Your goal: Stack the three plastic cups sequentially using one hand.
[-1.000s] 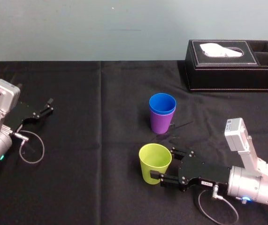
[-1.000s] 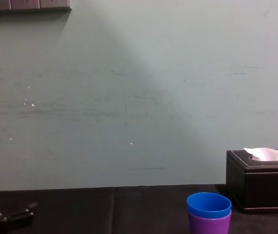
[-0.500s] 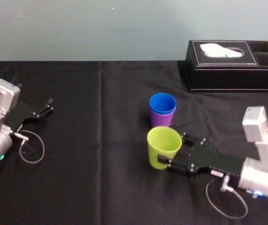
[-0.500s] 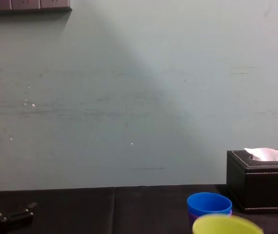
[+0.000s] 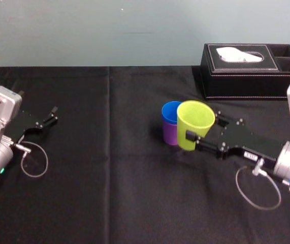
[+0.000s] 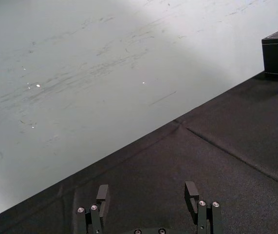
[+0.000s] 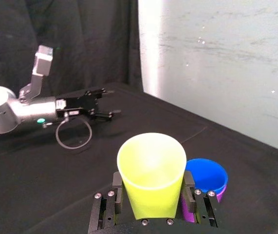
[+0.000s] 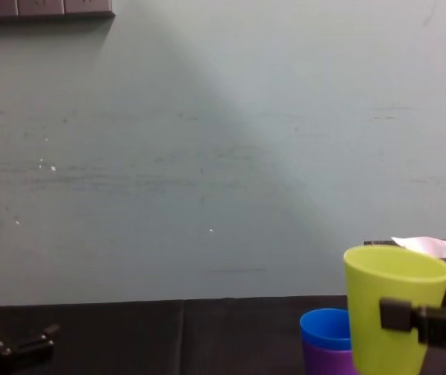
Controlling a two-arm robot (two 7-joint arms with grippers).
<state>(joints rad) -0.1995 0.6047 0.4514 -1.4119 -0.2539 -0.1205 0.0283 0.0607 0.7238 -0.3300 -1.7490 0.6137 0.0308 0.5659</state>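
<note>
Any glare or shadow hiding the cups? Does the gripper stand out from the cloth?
Head view: even light, no glare on the yellow-green cup; the right gripper holding it merges with the black cloth. Chest view: a diagonal shadow crosses the wall, not the blue cup.

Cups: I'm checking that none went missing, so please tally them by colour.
yellow-green cup: 1
blue cup: 1
purple cup: 1
Total: 3
</note>
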